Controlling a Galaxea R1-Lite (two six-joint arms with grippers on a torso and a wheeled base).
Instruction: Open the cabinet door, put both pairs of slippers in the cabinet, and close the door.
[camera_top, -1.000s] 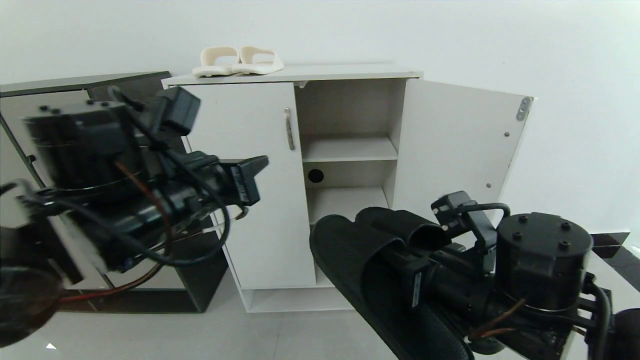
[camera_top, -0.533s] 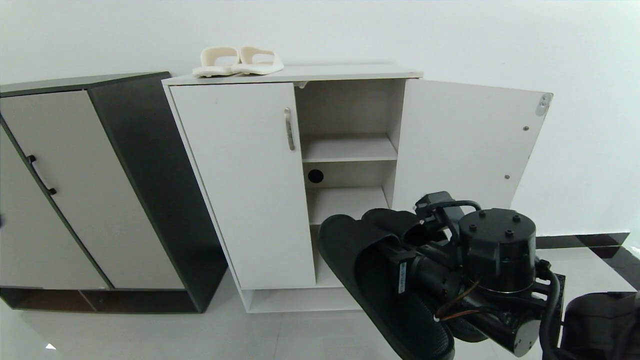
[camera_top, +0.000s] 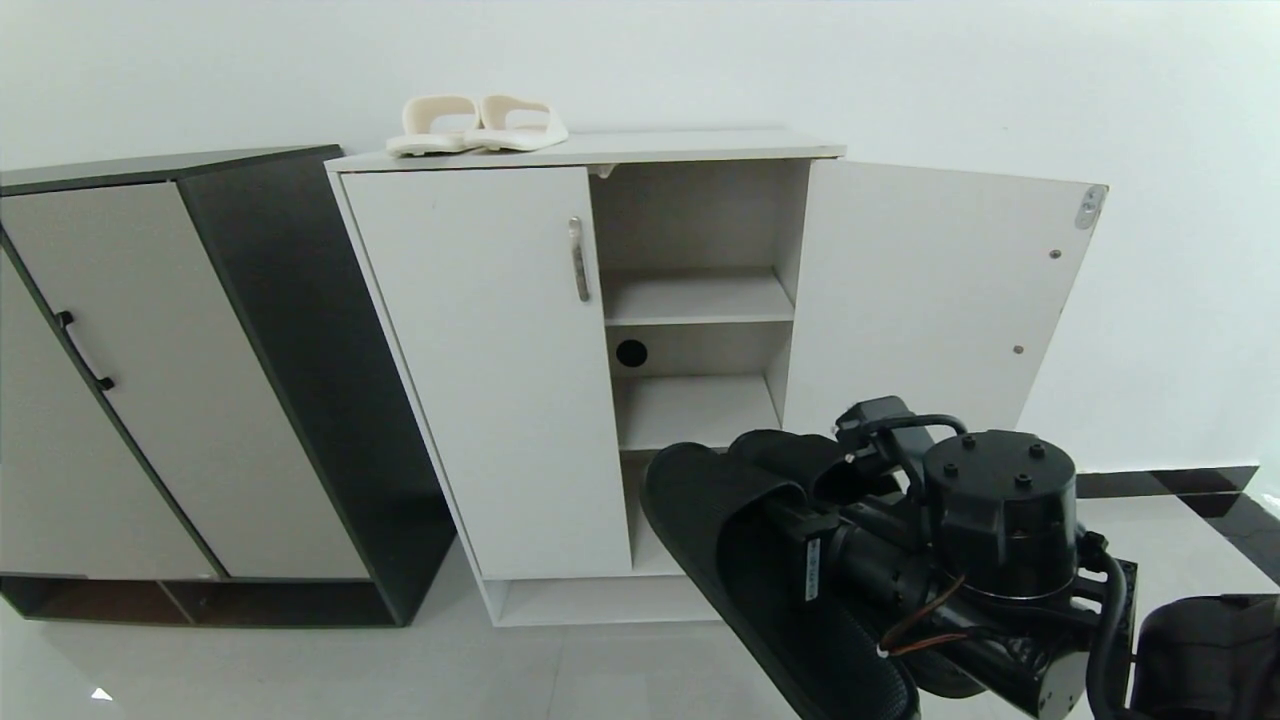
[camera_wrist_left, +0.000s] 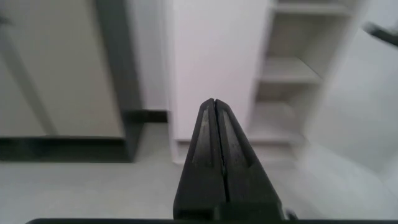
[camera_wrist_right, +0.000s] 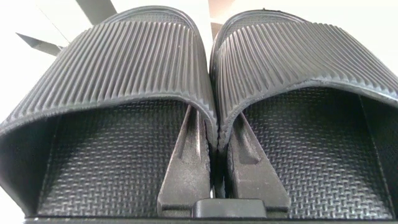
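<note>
Facing a white two-door cabinet (camera_top: 700, 146), with right door (camera_top: 930, 300) swung wide onto two inner shelves (camera_top: 697, 298) and left door (camera_top: 490, 370) shut. Flanked on the robot's left by a grey-and-black cabinet (camera_top: 150, 380), doors closed. Low before the opening, off the floor: pair of black slippers (camera_top: 740, 540), side by side, pinched through their adjoining inner walls by right gripper (camera_wrist_right: 214, 134). Up on the white cabinet's top, near its left end: pair of cream slippers (camera_top: 478, 124). Left gripper (camera_wrist_left: 215, 118) pressed together on nothing, pointed toward the cabinet's base.
</note>
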